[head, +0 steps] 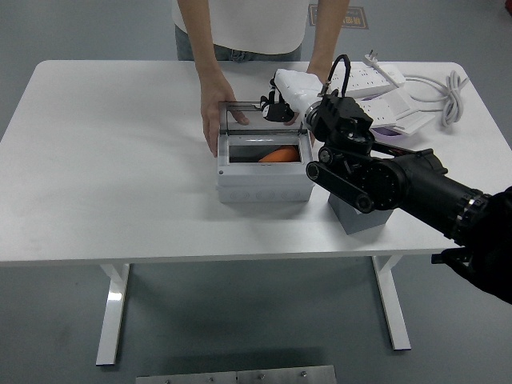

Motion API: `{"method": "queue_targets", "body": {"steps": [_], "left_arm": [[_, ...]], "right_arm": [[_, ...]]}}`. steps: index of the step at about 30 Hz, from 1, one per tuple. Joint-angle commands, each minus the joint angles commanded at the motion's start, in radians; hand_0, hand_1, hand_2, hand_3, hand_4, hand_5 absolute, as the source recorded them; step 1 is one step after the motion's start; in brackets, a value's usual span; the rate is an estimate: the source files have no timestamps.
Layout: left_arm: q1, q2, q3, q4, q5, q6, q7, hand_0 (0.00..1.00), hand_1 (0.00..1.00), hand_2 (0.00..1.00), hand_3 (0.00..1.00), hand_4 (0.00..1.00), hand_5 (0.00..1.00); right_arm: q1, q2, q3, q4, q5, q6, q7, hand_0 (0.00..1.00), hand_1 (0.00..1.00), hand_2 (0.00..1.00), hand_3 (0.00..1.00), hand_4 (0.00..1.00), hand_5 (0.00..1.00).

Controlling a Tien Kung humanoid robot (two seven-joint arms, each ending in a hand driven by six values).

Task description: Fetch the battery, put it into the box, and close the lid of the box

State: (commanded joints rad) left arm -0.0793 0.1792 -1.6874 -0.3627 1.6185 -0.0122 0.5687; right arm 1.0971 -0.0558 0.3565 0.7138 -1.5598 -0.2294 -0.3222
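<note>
1. On the white table (104,160) sits a pale grey box (262,181), open at the top, with its clear lid (244,118) raised at the far edge.
2. Inside the box lies an orange-and-dark object, most likely the battery (280,155), so the placing step looks done.
3. Above the lid's top edge is the robot's right hand (282,102), white-covered, its dark fingertips (272,110) curled narrow and holding nothing; whether they touch the lid is unclear.
4. A person at the far side rests one hand (214,112) against the box's left wall.
5. Closing the lid appears to be the step in hand; the next move calls for drawing the lid forward and down.
6. The left arm is out of view.
</note>
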Motion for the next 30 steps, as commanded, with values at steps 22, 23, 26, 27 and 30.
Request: {"method": "queue_targets", "body": {"steps": [22, 23, 26, 27, 30], "left_arm": [[-0.018, -0.002, -0.008, 0.002, 0.022, -0.012, -0.004, 0.511, 0.719, 0.583, 0.525, 0.211, 0.002], [-0.018, -0.002, -0.009, 0.002, 0.022, -0.012, -0.004, 0.511, 0.719, 0.583, 0.525, 0.211, 0.002], [-0.019, -0.002, -0.01, 0.001, 0.024, -0.012, -0.003, 0.511, 0.719, 0.583, 0.525, 0.211, 0.002], [-0.019, -0.002, -0.01, 0.001, 0.024, -0.012, -0.002, 0.512, 0.718, 0.582, 0.525, 0.208, 0.002], [-0.02, -0.003, -0.01, 0.001, 0.025, -0.012, -0.002, 0.512, 0.718, 0.582, 0.525, 0.208, 0.002]], "right_arm": [[0.012, 0.017, -0.005, -0.062, 0.065, -0.042, 0.084, 0.207, 0.299, 0.376, 0.451, 0.91, 0.725], [0.012, 0.018, -0.004, -0.062, 0.066, -0.043, 0.085, 0.207, 0.299, 0.376, 0.451, 0.91, 0.725], [0.011, 0.018, -0.004, -0.064, 0.066, -0.048, 0.087, 0.207, 0.299, 0.376, 0.451, 0.91, 0.725], [0.011, 0.018, -0.004, -0.065, 0.066, -0.048, 0.087, 0.758, 0.612, 0.612, 0.648, 0.998, 0.974], [0.011, 0.018, -0.005, -0.067, 0.068, -0.051, 0.087, 0.758, 0.612, 0.612, 0.648, 0.998, 0.974]]}}
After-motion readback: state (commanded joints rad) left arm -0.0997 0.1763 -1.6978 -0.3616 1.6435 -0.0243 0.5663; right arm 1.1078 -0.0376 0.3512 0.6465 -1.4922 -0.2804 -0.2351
